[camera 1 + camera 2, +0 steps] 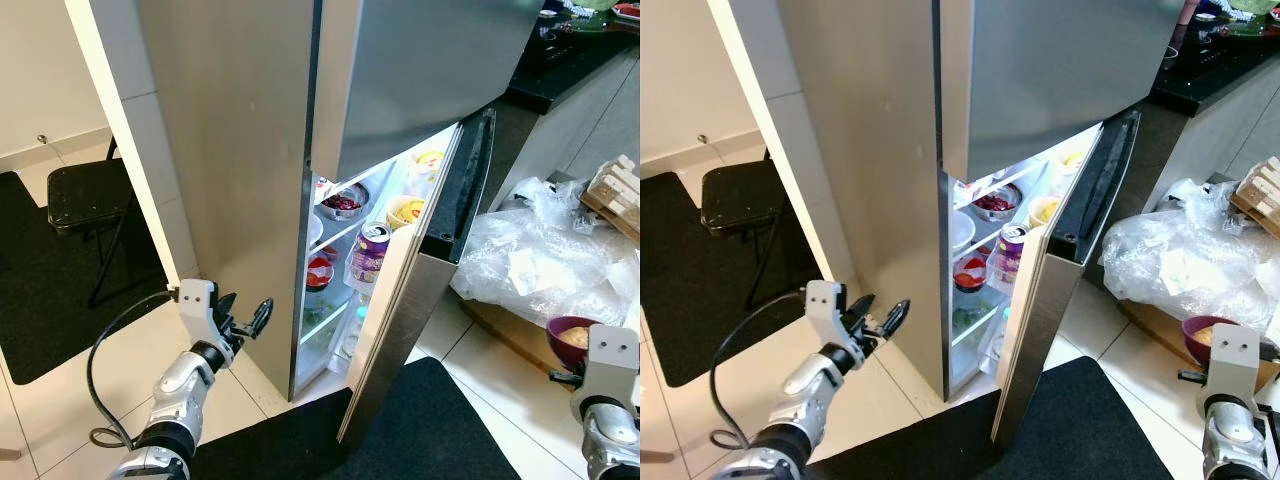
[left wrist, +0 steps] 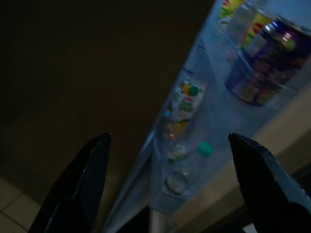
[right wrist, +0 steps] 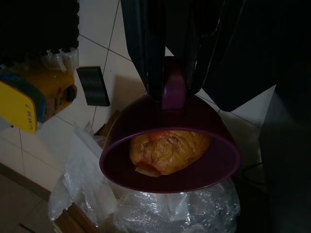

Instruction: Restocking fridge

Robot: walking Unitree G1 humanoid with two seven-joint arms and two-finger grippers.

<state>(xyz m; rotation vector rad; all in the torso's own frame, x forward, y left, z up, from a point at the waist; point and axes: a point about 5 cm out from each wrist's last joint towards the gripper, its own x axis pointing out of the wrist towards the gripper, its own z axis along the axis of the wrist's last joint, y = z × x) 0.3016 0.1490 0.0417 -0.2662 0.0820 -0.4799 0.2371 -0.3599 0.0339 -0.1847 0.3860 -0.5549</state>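
1. Standing before the fridge [image 1: 250, 180], we are facing its lower door [image 1: 400, 320], which is hanging partly ajar, with lit shelves showing through the gap.
2. We are carrying a purple bowl [image 3: 170, 145] in the right gripper [image 3: 172, 73], low at our right side; its fingers are clamped on the handle, with what is probably wrapped yellowish food inside.
3. We are holding the left gripper [image 1: 243, 325] released and empty, just beside the fridge's side panel near the door gap.
4. To do this well, we are aiming to widen the door first, since the gap looks too narrow for the bowl.
5. We are keeping the bowl level while choosing a free shelf spot beside the purple can [image 1: 371, 250].
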